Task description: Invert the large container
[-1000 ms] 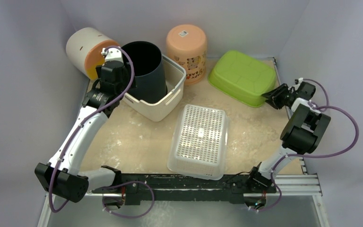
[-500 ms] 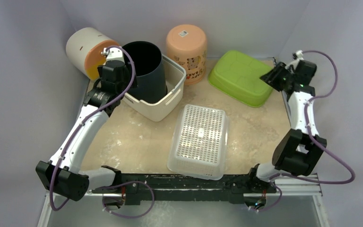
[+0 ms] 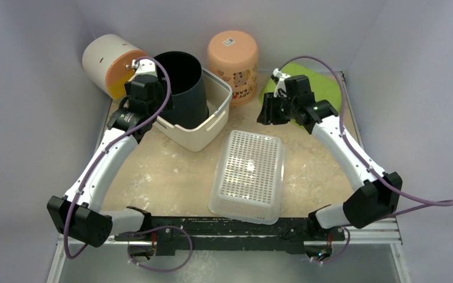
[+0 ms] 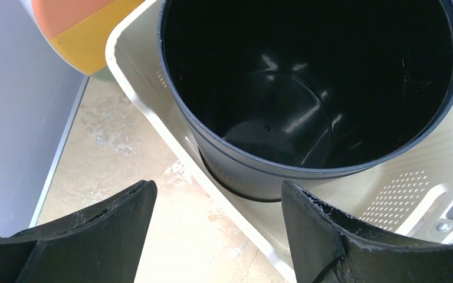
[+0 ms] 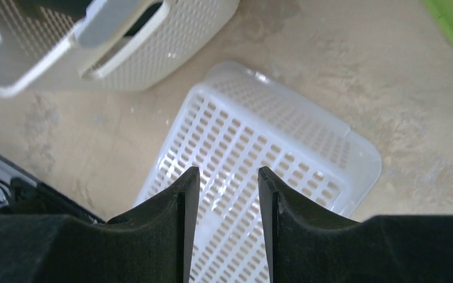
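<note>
A tall black bin (image 3: pixel 180 88) stands upright, mouth up, inside a cream perforated basket (image 3: pixel 203 132) at the back left. In the left wrist view the bin (image 4: pixel 307 88) is empty and the basket's rim (image 4: pixel 147 106) runs down between my fingers. My left gripper (image 3: pixel 151 97) (image 4: pixel 218 194) is open and empty, just above the basket's left rim. My right gripper (image 3: pixel 268 112) (image 5: pixel 229 177) is open with a narrow gap and empty. It hovers over the far end of an upside-down white perforated basket (image 3: pixel 250 174) (image 5: pixel 283 147).
A green tub (image 3: pixel 324 88) lies upside down at the back right, partly behind my right arm. A peach bucket (image 3: pixel 234 59) stands upside down at the back. A white and orange cylinder (image 3: pixel 103 59) lies on its side in the back left corner. Walls close three sides.
My right arm has swung from the right edge, over the green tub, leftward to the middle above the white basket's far end. My left arm has barely moved.
</note>
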Motion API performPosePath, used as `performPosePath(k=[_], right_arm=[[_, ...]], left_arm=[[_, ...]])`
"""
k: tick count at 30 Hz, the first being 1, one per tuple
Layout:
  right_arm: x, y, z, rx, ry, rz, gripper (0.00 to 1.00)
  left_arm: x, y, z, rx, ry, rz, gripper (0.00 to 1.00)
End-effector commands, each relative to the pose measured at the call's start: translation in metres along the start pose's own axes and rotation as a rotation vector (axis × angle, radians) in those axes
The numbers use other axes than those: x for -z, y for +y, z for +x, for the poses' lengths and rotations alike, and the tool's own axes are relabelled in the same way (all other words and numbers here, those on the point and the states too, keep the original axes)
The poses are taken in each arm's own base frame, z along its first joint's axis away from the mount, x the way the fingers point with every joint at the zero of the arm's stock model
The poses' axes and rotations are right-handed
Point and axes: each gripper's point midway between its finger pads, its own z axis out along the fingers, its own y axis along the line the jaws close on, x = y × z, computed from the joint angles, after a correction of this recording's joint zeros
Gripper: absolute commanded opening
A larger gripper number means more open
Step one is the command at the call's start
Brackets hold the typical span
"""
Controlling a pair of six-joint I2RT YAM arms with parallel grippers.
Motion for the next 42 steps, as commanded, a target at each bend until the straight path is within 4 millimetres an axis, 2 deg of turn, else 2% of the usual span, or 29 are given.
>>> performPosePath(k=[1,6,9,11,14,16,21,23,26,30,34,36,41,42], right_arm=[[0.017,0.01,0.048,0.103,0.13,0.061,0.44],[0.006,0.042,0.099,0.166,0.239,0.025,0.44],[-0.007,0.05,0.12,0.158,0.283,0.0,0.44],[-0.018,0.048,0.13,0.139,0.297,0.004,0.44],[-0.028,0.042,0.131,0.111,0.272,0.042,0.45],[-0.034,0.04,0.139,0.065,0.287,0.051,0.46],[-0.059,0.022,0.153,0.029,0.327,0.145,0.48],[-0.066,0.006,0.159,-0.012,0.347,0.208,0.48],[-0.071,-0.029,0.157,-0.111,0.326,0.271,0.48],[-0.063,-0.094,0.142,-0.273,0.249,0.346,0.48],[-0.05,-0.149,0.124,-0.318,0.19,0.482,0.48],[-0.043,-0.165,0.121,-0.344,0.17,0.523,0.48],[-0.024,-0.189,0.11,-0.417,0.093,0.597,0.47],[-0.02,-0.197,0.118,-0.432,0.099,0.621,0.47]], left_arm=[[0.003,-0.007,-0.025,0.068,-0.075,0.019,0.78],[-0.001,-0.009,-0.019,0.061,-0.054,0.022,0.78],[-0.004,-0.01,-0.016,0.045,-0.038,0.02,0.78],[-0.005,-0.01,-0.016,0.032,-0.032,0.014,0.78],[-0.006,-0.01,-0.016,0.019,-0.025,0.011,0.78],[-0.007,-0.01,-0.015,0.007,-0.02,0.011,0.78],[-0.009,-0.009,-0.015,-0.019,-0.018,0.009,0.78],[-0.009,-0.009,-0.015,-0.025,-0.018,0.007,0.78],[-0.009,-0.008,-0.015,-0.028,-0.02,0.006,0.78],[-0.01,-0.01,-0.011,-0.027,-0.015,0.012,0.78],[-0.011,-0.012,-0.008,-0.011,-0.01,0.025,0.78],[-0.01,-0.012,-0.009,-0.011,-0.011,0.025,0.78],[-0.007,-0.009,-0.01,-0.013,-0.018,0.017,0.78],[-0.007,-0.008,-0.01,-0.013,-0.018,0.017,0.78]])
